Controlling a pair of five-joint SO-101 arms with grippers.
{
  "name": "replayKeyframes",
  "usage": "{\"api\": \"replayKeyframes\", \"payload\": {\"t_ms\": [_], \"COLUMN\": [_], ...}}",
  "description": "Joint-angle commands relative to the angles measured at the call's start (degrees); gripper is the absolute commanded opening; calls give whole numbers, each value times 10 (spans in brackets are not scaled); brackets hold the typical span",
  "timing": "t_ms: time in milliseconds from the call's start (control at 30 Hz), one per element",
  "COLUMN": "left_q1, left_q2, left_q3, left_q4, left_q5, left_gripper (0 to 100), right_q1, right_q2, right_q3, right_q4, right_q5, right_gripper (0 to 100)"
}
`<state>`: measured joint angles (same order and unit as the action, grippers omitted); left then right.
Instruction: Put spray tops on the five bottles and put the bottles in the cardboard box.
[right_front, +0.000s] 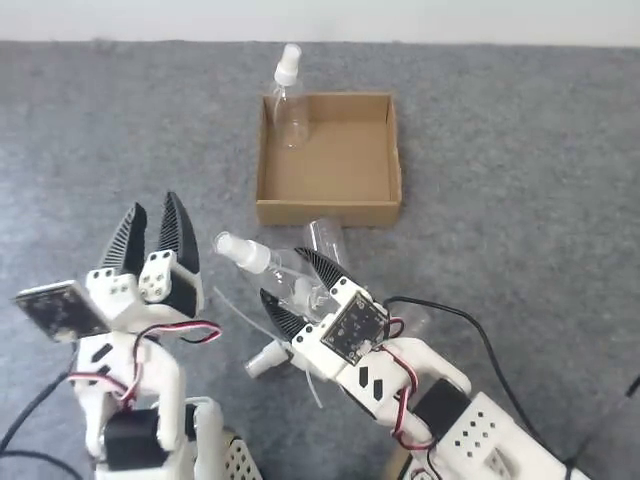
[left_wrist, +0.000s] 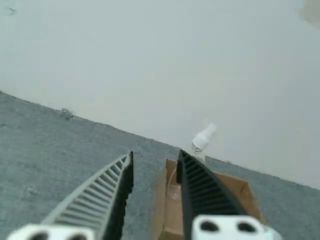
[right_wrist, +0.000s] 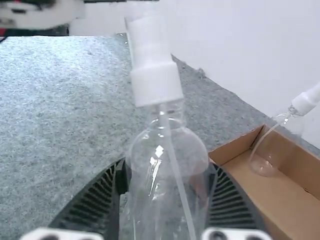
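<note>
My right gripper (right_front: 287, 275) is shut on a clear bottle (right_front: 290, 278) that carries a white spray top (right_front: 243, 251), just in front of the cardboard box (right_front: 328, 212). Up close, the bottle (right_wrist: 167, 165) sits between the black fingers (right_wrist: 95, 200) with its spray top (right_wrist: 152, 65) pointing away. A second capped bottle (right_front: 289, 95) leans in the box's far left corner. An uncapped bottle (right_front: 328, 238) lies by the box's front wall. A loose spray top (right_front: 264, 358) lies on the carpet. My left gripper (right_front: 153, 206) stands open and holds nothing, left of the held bottle.
Grey carpet covers the table. Another clear bottle (right_front: 412, 318) lies beside the right arm. From the left wrist, the box (left_wrist: 235, 192) and the capped bottle's sprayer (left_wrist: 204, 137) appear beyond the open gripper (left_wrist: 156, 155). A white wall runs along the back.
</note>
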<state>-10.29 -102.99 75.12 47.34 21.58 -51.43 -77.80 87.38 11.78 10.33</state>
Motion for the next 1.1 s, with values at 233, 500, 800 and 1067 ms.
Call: {"api": "replayKeyframes", "payload": {"t_ms": [233, 500, 800, 1067], "left_q1": [129, 145, 146, 135], "left_q2": [-4, -4, -4, -4], "left_q3": [-3, 0, -4, -52], "left_q4": [22, 19, 22, 43], "left_q5": [-87, -104, -121, -124], "left_gripper": [130, 130, 131, 134], "right_q1": [-4, -4, -4, -2], "right_q2": [-11, -9, -7, -7], "right_q3": [-12, -11, -11, -9], "right_q4": [-16, -16, -14, -11], "right_q5": [7, 7, 7, 7], "right_gripper": [100, 100, 100, 100]}}
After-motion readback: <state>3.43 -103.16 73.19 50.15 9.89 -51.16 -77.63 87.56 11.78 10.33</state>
